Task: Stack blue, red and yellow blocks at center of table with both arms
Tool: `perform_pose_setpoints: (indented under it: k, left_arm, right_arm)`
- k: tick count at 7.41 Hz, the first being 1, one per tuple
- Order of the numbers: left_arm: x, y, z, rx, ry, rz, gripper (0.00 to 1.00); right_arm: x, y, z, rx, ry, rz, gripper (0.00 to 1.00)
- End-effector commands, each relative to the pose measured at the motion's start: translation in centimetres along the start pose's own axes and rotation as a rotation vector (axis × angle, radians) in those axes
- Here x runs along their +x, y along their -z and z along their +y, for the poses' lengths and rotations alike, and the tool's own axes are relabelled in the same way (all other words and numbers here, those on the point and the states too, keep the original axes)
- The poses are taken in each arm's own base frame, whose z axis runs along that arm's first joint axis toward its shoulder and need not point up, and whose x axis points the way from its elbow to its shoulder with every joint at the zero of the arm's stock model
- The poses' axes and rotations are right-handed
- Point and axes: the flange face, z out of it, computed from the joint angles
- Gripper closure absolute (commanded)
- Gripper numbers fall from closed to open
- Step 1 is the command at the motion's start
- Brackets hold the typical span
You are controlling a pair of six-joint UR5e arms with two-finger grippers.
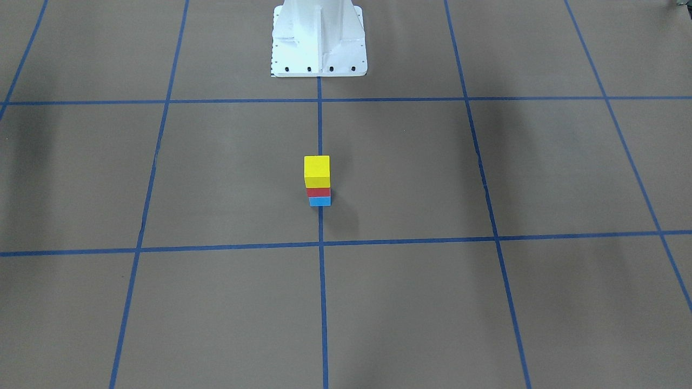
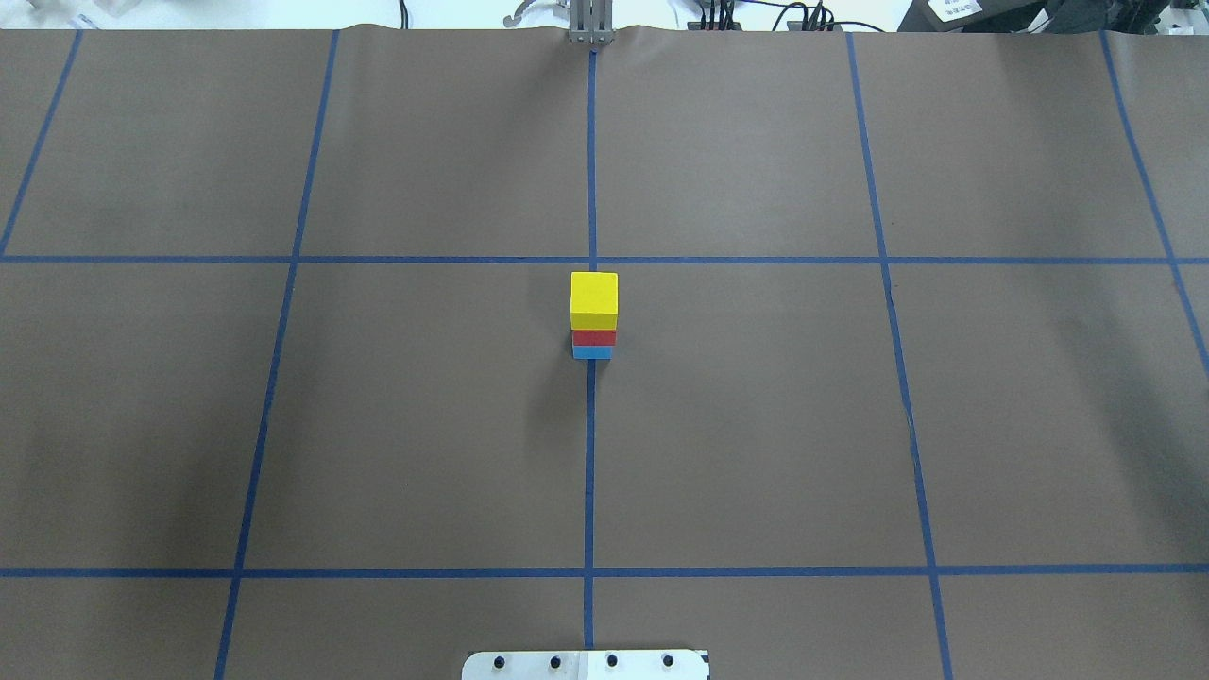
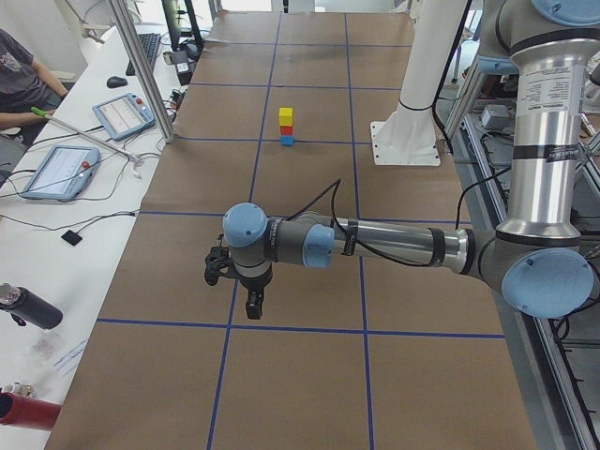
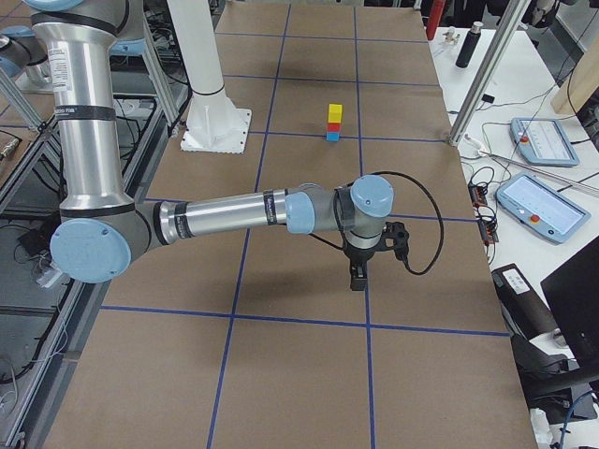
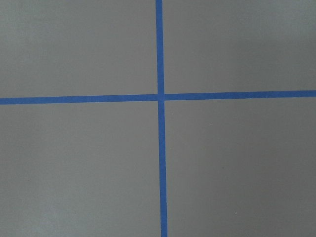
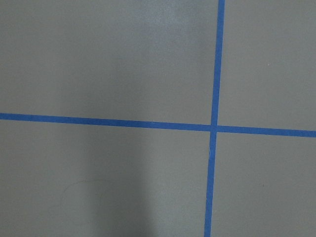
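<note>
stack of yellow block (image 2: 594, 295), red block (image 2: 593, 337), blue block (image 2: 592, 352) | looks light, rigid; pinch opposite flat sides | left tool (image 3: 251, 306), right tool (image 4: 357, 278): opening can't tell

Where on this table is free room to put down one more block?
Both squares beside the stack are bare, also the strip between it and the white base. Only the centre line is taken: yellow block on red block on blue block.
</note>
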Motion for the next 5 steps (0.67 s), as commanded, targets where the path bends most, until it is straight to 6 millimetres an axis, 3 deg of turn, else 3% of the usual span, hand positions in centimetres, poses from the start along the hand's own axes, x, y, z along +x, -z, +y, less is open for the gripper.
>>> perform_pose_setpoints:
  k: [1,5]
  left_arm:
    - [0.4,0.1,0.0,-0.004,0.008,0.031,0.0]
    - [0.5,0.3,0.0,-0.005,0.014,0.037,0.0]
  right_arm:
    - [0.1,-0.1,0.1,-0.002,-0.002,0.0,0.0]
    - [1.4,-1.3,0.1,-0.027,0.017,0.007,0.0]
